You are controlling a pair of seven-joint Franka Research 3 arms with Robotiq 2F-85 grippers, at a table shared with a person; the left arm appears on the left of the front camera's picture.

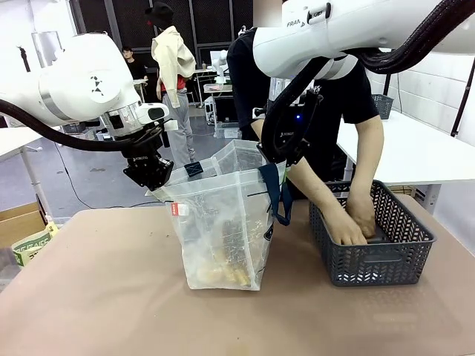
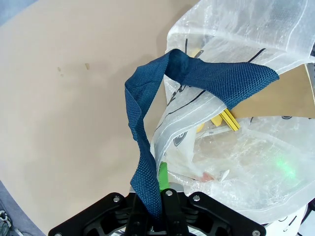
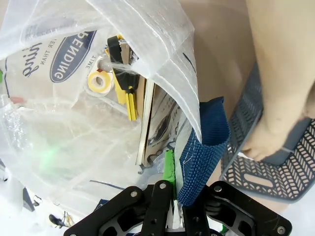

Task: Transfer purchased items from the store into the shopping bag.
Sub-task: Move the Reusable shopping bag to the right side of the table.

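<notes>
Above table (image 1: pixel 89 297), L tool (image 2: pixel 156 191) & R tool (image 3: pixel 178 184) each pinch shopping bag (image 1: pixel 223 222) strap (image 2: pixel 147 123).

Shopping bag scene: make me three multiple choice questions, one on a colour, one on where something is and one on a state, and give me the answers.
1. The shopping bag has strap handles of which colour? A red; B navy blue; C yellow.
2. Where are the person's hands? A inside the bag; B raised in the air; C in the grey basket.
3. The left gripper is: A shut on a strap handle; B wide open; C shut on the basket.

Answers:
1 B, the woven straps show navy blue in both wrist views.
2 C, both hands reach down between the basket's lattice walls.
3 A, the strap runs down between its closed jaws.
</notes>
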